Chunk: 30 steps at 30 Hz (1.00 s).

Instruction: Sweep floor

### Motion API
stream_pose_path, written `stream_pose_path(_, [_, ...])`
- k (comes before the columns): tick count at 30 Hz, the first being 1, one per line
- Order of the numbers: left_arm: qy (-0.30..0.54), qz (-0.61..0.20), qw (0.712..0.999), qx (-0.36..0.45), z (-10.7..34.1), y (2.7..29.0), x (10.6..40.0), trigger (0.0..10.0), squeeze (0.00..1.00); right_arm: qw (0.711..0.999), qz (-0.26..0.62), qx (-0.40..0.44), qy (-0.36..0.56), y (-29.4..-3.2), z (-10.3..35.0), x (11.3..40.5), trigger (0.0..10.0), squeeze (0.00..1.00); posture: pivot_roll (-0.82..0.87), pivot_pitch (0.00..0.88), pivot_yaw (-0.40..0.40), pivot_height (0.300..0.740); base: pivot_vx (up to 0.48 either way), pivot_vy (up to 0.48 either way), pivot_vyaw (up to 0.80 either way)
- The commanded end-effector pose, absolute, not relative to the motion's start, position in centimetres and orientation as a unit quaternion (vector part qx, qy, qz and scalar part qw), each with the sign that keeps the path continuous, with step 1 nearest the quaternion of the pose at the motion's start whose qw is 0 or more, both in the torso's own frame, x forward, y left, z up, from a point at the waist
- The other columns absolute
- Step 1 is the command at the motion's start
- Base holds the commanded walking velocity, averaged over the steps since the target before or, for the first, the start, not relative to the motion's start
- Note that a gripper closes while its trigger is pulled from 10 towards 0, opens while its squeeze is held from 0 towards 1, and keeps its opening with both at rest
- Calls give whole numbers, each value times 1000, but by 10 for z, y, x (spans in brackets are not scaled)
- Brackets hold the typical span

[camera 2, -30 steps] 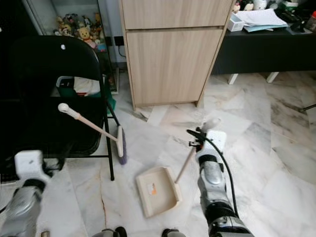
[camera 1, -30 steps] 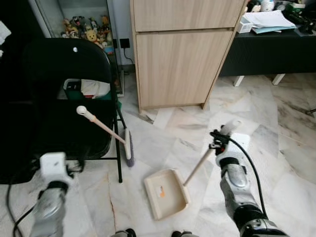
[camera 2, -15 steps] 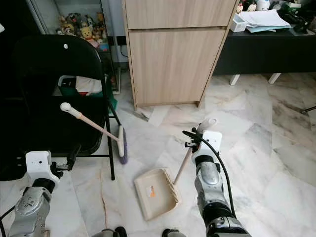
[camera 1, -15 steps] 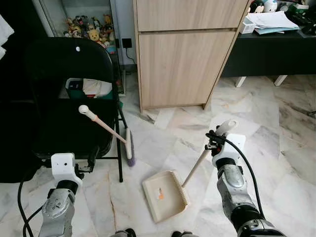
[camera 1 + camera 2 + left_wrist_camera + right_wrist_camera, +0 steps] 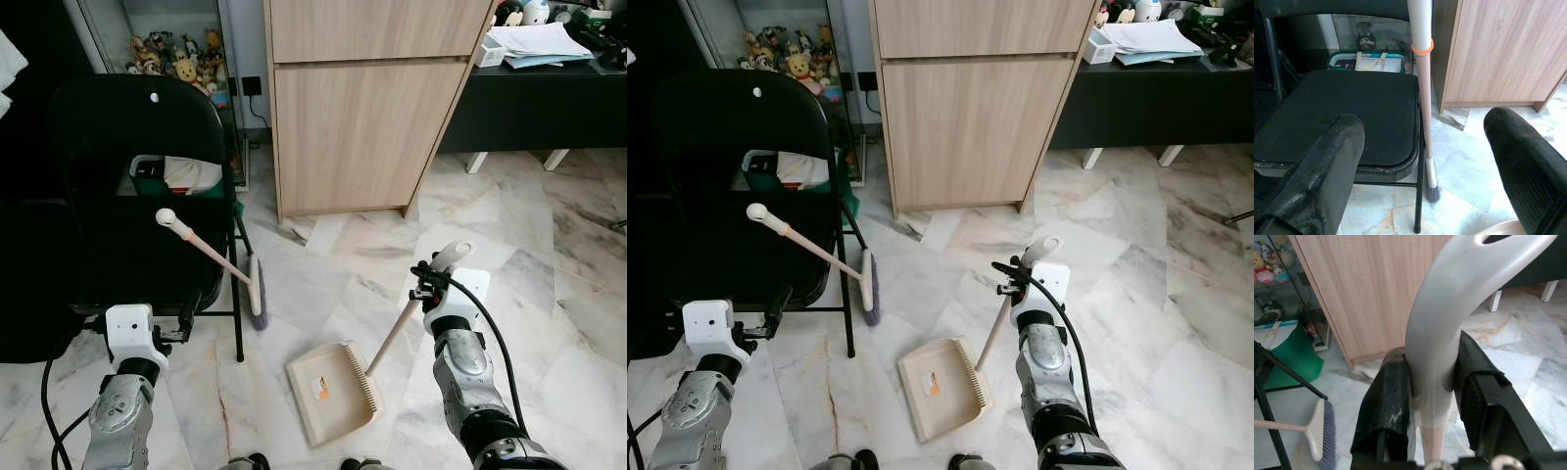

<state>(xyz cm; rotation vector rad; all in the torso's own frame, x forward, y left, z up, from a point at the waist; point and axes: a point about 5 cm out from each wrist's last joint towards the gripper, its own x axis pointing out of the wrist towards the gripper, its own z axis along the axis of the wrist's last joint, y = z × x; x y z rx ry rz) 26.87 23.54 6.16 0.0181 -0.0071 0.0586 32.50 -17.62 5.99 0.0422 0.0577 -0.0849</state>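
A beige dustpan (image 5: 331, 390) lies on the marble floor in front of me, its long handle (image 5: 394, 335) rising to the right. My right gripper (image 5: 1432, 396) is shut on the top of that handle, on its white grip. A beige broom (image 5: 208, 255) leans against the black folding chair (image 5: 127, 196), bristles (image 5: 258, 304) on the floor and rounded tip up. My left gripper (image 5: 1425, 161) is open, low beside the chair's front edge, with the broom stick (image 5: 1421, 93) ahead between its fingers (image 5: 1327, 161) and not touched.
A tall wooden cabinet (image 5: 367, 108) stands behind the floor patch. A black desk (image 5: 534, 98) with papers is at the far right. A glass case of figurines (image 5: 171, 59) and a green bag (image 5: 171, 176) sit behind the chair. My feet (image 5: 299, 462) show at the bottom edge.
The dustpan has shifted slightly toward me and to the right with my right gripper. My left arm moved slightly beside the chair over the last second.
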Motion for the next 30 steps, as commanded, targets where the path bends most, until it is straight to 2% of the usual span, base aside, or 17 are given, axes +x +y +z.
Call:
stream_pose_path(1, [-6, 26, 1000, 4, 62, 234, 268, 10000, 0, 999, -43, 21, 9, -177, 67, 328, 10000, 0, -45, 145, -27, 740, 255, 0, 0])
stream_pose_path(30, [-2, 31, 999, 10, 62, 235, 270, 10000, 0, 999, -46, 21, 9, -178, 68, 329, 10000, 0, -49, 160, -27, 740, 290, 0, 0])
